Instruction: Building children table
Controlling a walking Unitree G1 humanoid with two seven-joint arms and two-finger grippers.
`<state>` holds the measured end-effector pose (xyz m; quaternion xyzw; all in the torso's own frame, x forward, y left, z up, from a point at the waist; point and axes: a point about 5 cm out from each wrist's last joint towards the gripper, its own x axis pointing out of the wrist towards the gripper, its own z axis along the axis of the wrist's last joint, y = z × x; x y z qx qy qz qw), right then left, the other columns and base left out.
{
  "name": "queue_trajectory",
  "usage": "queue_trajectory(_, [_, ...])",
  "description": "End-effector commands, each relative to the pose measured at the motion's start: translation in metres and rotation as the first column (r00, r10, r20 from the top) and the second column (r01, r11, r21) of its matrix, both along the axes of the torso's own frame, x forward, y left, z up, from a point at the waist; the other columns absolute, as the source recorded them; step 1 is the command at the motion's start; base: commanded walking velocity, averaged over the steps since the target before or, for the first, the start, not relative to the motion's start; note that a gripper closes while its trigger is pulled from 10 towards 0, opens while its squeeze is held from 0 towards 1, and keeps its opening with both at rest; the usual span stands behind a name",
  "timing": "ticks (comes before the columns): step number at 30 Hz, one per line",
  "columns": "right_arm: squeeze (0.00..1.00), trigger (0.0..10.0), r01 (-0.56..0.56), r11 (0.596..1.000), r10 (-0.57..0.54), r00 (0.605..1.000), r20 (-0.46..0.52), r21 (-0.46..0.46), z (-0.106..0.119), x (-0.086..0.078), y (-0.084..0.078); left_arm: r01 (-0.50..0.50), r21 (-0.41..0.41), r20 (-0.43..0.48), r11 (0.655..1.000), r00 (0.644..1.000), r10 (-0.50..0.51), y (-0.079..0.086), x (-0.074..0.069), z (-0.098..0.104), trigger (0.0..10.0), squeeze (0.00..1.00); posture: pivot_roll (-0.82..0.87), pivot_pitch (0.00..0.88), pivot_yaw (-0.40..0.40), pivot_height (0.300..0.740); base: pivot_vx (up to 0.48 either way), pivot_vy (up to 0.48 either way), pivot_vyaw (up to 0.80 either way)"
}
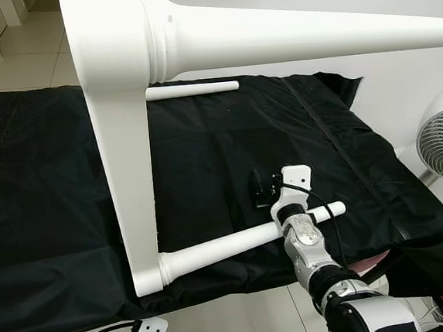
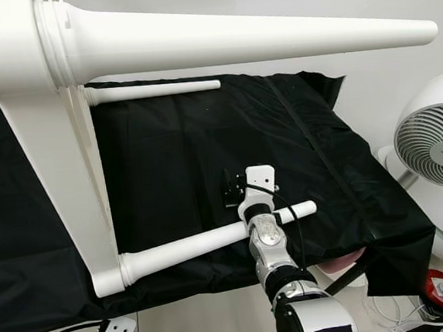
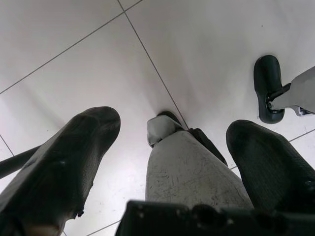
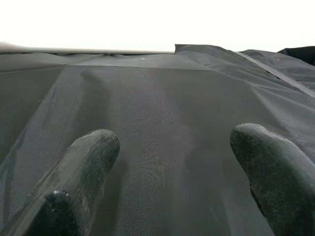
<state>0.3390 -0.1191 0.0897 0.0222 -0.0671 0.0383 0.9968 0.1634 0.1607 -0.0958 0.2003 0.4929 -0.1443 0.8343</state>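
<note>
The white table frame [image 1: 124,167] lies on its side on the black cloth [image 1: 228,157], near its front edge. The right hand [image 4: 167,162] (fingers wide) hovers over bare cloth beyond the lower leg [image 1: 236,244]. The left hand [image 3: 167,147] hangs wide above the floor [image 3: 74,59].

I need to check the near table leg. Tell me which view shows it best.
The right eye view: the near leg lies whole on the black cloth, from its joint with the table frame to its tip, with the right hand just past it. The left eye view shows it equally. The right wrist view looks across cloth; the left wrist view faces the floor.
</note>
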Motion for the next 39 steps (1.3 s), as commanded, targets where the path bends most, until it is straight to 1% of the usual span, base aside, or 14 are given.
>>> queue_trajectory(1, [0.0, 10.0, 0.007, 1.0, -0.008, 1.0, -0.027, -0.012, -0.0071, -0.0034, -0.0027, -0.019, 0.026, -0.052, 0.999, 0.998, 0.02, 0.0005, -0.0162, -0.0068, 10.0, 0.0, 0.05, 0.0, -0.116, 0.74, 0.0, 0.0, 0.0])
queue_trajectory(21, [0.0, 10.0, 0.004, 1.0, -0.004, 1.0, -0.026, -0.007, -0.007, -0.0034, -0.0021, -0.015, 0.026, -0.049, 1.0, 0.999, 0.017, 0.0002, -0.0149, -0.0063, 10.0, 0.0, 0.06, 0.0, -0.116, 0.74, 0.0, 0.0, 0.0])
queue_trajectory(22, [0.0, 10.0, -0.003, 1.0, 0.003, 1.0, -0.024, 0.002, -0.0068, -0.0035, -0.0016, -0.019, 0.023, -0.048, 1.0, 0.999, 0.021, 0.0001, -0.0149, -0.0063, 10.0, 0.02, 0.06, 0.0, -0.116, 0.74, 0.0, 0.0, 0.0])
queue_trajectory(23, [0.0, 10.0, -0.003, 1.0, 0.003, 1.0, -0.024, 0.002, -0.0068, -0.0035, -0.0016, -0.019, 0.023, -0.048, 1.0, 0.999, 0.021, 0.0001, -0.0149, -0.0063, 10.0, 0.02, 0.06, 0.0, -0.116, 0.74, 0.0, 0.0, 0.0])
queue_trajectory(24, [1.0, 10.0, -0.004, 1.0, 0.004, 1.0, -0.023, 0.006, -0.0067, -0.0035, -0.0015, -0.023, 0.02, -0.047, 1.0, 0.999, 0.024, 0.0002, -0.0149, -0.0063, 10.0, 1.0, 0.06, 0.0, -0.116, 0.74, 0.0, 0.0, 0.0])
queue_trajectory(27, [1.0, 10.0, 0.0, 1.0, 0.0, 1.0, -0.024, -0.001, -0.0068, -0.0035, -0.0016, -0.026, 0.021, -0.047, 0.999, 0.999, 0.027, 0.0006, -0.0151, -0.0063, 10.0, 1.0, 0.06, 0.0, -0.117, 0.74, 0.0, 0.0, 0.0])
queue_trajectory(28, [0.15, 10.0, 0.002, 1.0, -0.002, 1.0, -0.024, -0.005, -0.0068, -0.0035, -0.0017, -0.027, 0.022, -0.048, 0.999, 0.998, 0.028, 0.0007, -0.0152, -0.0064, 10.0, 0.75, 0.06, 0.0, -0.117, 0.74, 0.0, 0.0, 0.0])
queue_trajectory(29, [0.0, 10.0, 0.003, 1.0, -0.003, 1.0, -0.024, -0.009, -0.0069, -0.0035, -0.0018, -0.027, 0.023, -0.048, 0.999, 0.998, 0.028, 0.0011, -0.0152, -0.0064, 10.0, 0.0, 0.06, 0.0, -0.117, 0.74, 0.0, 0.0, 0.0])
queue_trajectory(39, [0.0, 10.0, 0.006, 1.0, -0.006, 1.0, -0.027, -0.008, -0.007, -0.0034, -0.0025, -0.031, 0.024, -0.049, 0.999, 0.998, 0.032, 0.0024, -0.0157, -0.0065, 10.0, 0.0, 0.06, 0.0, -0.118, 0.74, 0.0, 0.0, 0.0])
